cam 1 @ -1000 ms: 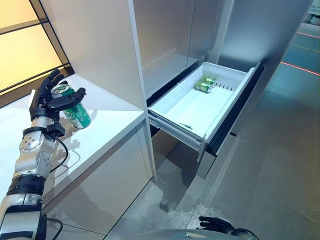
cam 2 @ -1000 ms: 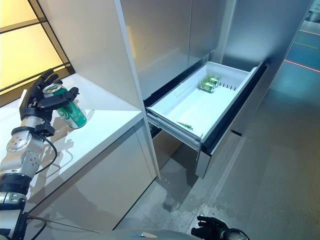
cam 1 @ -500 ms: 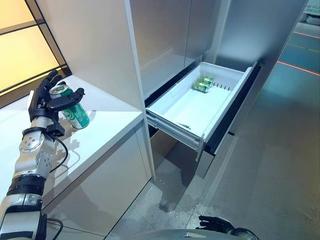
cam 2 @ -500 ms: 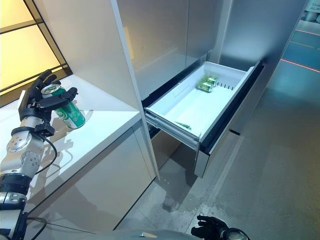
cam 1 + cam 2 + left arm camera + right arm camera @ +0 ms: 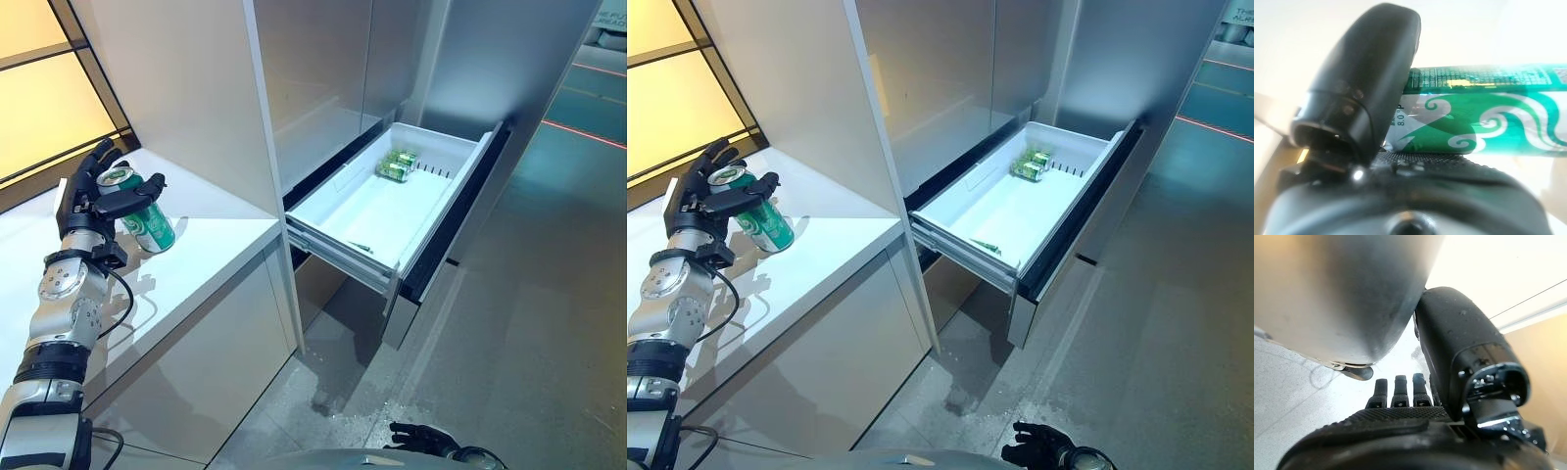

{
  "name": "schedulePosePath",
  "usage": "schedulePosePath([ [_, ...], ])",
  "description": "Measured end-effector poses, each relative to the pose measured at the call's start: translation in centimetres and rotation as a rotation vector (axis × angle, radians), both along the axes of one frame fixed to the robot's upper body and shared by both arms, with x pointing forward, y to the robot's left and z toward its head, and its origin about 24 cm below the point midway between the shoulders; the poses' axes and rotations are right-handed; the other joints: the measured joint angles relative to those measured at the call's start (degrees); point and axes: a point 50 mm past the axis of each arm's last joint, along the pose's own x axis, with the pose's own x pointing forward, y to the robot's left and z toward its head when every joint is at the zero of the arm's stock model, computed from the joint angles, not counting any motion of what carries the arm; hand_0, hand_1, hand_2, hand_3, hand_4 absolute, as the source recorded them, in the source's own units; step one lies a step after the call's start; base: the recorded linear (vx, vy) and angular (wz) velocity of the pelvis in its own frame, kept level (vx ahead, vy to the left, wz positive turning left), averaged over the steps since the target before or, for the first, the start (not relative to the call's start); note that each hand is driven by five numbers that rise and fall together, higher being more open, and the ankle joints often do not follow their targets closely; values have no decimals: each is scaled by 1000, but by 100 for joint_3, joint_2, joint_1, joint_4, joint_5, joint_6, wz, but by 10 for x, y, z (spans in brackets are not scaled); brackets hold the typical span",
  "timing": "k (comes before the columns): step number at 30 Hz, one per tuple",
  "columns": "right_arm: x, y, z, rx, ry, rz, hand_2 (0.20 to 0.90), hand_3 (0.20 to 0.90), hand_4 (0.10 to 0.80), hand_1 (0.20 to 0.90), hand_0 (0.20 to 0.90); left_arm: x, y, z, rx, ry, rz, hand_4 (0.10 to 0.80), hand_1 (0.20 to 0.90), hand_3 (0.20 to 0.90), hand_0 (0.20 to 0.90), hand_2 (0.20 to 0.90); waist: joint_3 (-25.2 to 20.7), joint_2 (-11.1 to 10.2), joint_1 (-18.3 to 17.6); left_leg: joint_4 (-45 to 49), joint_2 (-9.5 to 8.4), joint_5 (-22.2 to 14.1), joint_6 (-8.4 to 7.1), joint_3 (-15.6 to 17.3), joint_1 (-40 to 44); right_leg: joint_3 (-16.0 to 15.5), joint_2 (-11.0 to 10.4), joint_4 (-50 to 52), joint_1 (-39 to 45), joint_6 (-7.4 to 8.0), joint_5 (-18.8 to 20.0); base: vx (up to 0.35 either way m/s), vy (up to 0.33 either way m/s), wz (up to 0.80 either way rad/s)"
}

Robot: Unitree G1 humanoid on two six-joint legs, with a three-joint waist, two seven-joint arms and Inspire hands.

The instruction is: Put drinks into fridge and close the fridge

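Head pair: you look down from above; both eyes share the white counter (image 5: 206, 255) and open fridge drawer (image 5: 1004, 211).
Left wrist: you sit tight against the green can (image 5: 1484, 110).
Right wrist: you look closely along the right hand (image 5: 1415, 396) toward the floor (image 5: 1283, 382).

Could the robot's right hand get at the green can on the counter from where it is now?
Probably not. The right robot hand hangs low by the floor, while the can stands far across on the counter, already in the left robot hand.
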Motion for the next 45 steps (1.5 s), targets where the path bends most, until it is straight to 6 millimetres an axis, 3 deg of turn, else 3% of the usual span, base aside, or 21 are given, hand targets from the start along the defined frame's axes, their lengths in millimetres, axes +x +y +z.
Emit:
schedulePosePath([
  [6, 0, 0, 0, 0, 0, 0, 900, 900, 800, 900, 900, 0, 1, -2, -1, 7, 2, 800, 900, 900, 900, 900, -1, 1, -4, 0, 1, 0, 0, 4, 3, 2, 0, 1, 1, 0, 0, 0, 0, 0],
  [8, 0, 0, 0, 0, 0, 0, 900, 900, 800, 900, 900, 0, 1, -2, -1, 7, 1, 646, 768, 746, 768, 768, -1, 2, -3, 0, 1, 0, 0, 4, 4, 2, 0, 1, 2, 0, 0, 0, 0, 0],
  [9, 0, 0, 0, 0, 0, 0, 900, 900, 800, 900, 900, 0, 1, -2, -1, 7, 1, 339, 505, 439, 505, 505, -1, 2, -4, 1, 1, 0, 0, 4, 4, 2, 0, 1, 3, 0, 0, 0, 0, 0],
  [10, 0, 0, 0, 0, 0, 0, 900, 900, 800, 900, 900, 0, 0, -2, -1, 7, 0, 125, 321, 225, 321, 321, -1, 2, -4, 0, 1, 0, 0, 4, 5, 2, 0, 1, 3, 0, 0, 0, 0, 0],
  [11, 0, 0, 0, 0, 0, 0, 900, 900, 800, 900, 900, 0, 0, -2, -1, 7, 0, 100, 300, 200, 300, 300, -1, 2, -4, 1, 1, 0, 0, 4, 5, 2, 0, 1, 4, 0, 0, 0, 0, 0],
  [30, 2, 0, 1, 1, -13, 4, 900, 900, 800, 900, 900, 2, -4, -4, 11, 13, -24, 100, 300, 200, 300, 300, -7, 10, -26, 0, 3, 0, 0, 16, 13, 9, 1, 2, 8, 0, 1, 0, 0, 0],
  [36, 13, -1, 7, 8, -101, 65, 900, 900, 800, 900, 900, 7, -25, 6, 35, -28, -119, 100, 300, 200, 300, 300, 58, -55, 29, 0, 2, 1, 1, -3, 5, -1, 0, 3, 7, 0, 1, -4, -7, 0],
  [38, 25, 3, 16, 28, -179, 125, 900, 900, 800, 900, 900, 8, -39, 19, 48, -88, -179, 100, 300, 200, 300, 300, 148, -128, 32, 1, 7, 5, 5, -5, 4, -3, 4, 7, 6, 0, 1, -28, -39, 1],
  [41, 62, 22, 52, 150, -419, 161, 900, 900, 800, 900, 900, 5, -67, 49, 87, -232, -314, 100, 300, 200, 300, 300, 262, -256, -57, 5, 7, 6, 7, -1, -2, 3, 4, 1, 10, 21, 25, -37, -26, -3],
  [45, 102, 49, 101, 367, -649, 211, 900, 900, 800, 900, 900, -4, -87, 73, 137, -388, -456, 100, 300, 200, 300, 300, 302, -248, -222, 25, -5, -3, 19, 30, -7, 22, -7, -1, 0, 32, 33, -35, -14, -5],
])
